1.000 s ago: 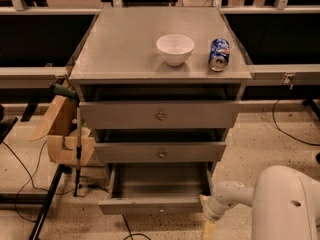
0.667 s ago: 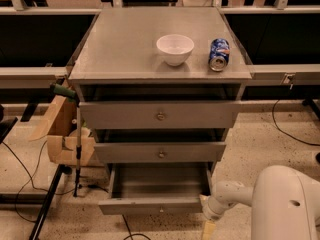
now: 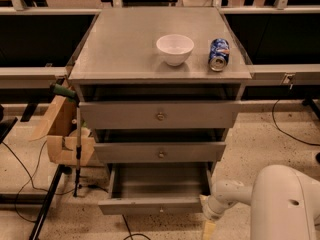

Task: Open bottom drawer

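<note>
I see the bottom drawer [image 3: 152, 205] pulled out at the grey cabinet's [image 3: 120, 46] lowest tier, near side. My gripper [image 3: 208, 227] sits low, just right of its front corner; it is open. White bowl [image 3: 174, 49] and soda can [image 3: 219, 54] on top

One white arm [image 3: 280, 199], lower right of view, bent, forearm reaching left; its end effector [image 3: 207, 227] low at the bottom edge, pointing down.
</note>
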Robot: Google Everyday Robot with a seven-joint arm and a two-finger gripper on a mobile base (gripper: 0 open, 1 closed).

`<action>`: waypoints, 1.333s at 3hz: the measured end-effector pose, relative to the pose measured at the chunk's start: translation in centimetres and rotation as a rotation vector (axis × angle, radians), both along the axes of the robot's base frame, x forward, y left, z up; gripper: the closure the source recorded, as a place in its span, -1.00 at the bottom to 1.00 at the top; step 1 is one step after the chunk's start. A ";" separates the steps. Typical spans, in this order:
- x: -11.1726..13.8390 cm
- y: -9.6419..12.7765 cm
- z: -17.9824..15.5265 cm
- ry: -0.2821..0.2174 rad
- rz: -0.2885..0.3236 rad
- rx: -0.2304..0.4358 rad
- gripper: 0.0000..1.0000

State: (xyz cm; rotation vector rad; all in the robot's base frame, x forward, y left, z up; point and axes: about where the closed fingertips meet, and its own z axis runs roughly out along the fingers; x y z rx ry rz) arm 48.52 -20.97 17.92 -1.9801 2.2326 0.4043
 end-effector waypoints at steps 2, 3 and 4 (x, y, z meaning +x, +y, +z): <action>1.5 -0.1 1.3 0.058 -0.006 0.024 -1.00; 1.6 -0.3 2.0 0.093 -0.016 0.029 -1.00; 1.3 -0.3 1.8 0.096 -0.012 0.028 -1.00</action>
